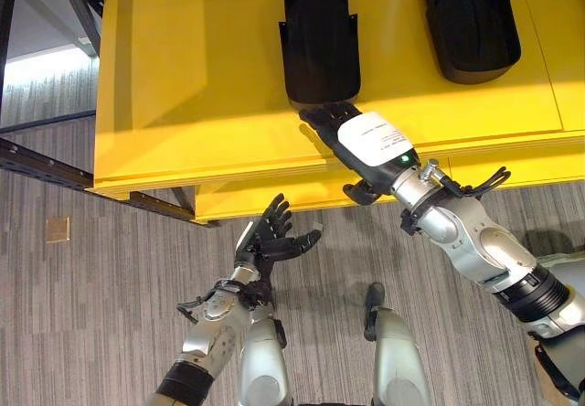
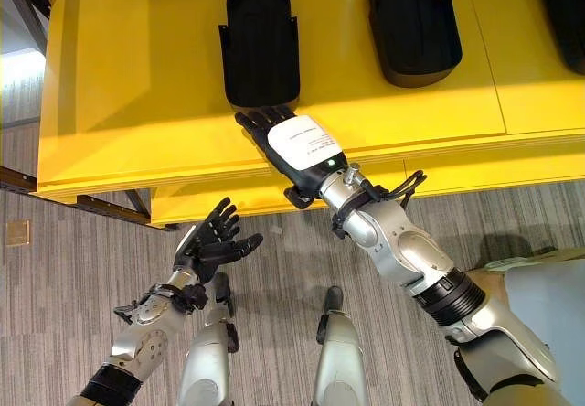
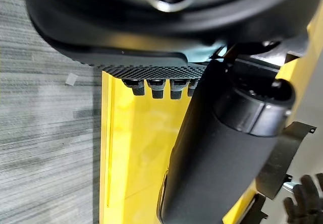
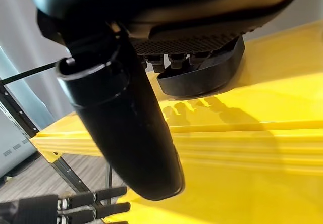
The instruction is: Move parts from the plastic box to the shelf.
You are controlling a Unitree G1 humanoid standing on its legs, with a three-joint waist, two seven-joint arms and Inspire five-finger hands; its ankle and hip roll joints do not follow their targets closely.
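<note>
Yellow shelf carries three black parts, the nearer part lying just beyond the right hand, whose fingers are straight and hold nothing; placing looks finished. The left hand hangs open and empty over the carpet. Next, likely: withdraw the right arm, fetch another part.

Three black parts are seen lying apart on the yellow shelf. The right hand is laid over the shelf's near edge, fingers straight, just near of the left part. The left hand is held open above the floor, nearer than the shelf.
</note>
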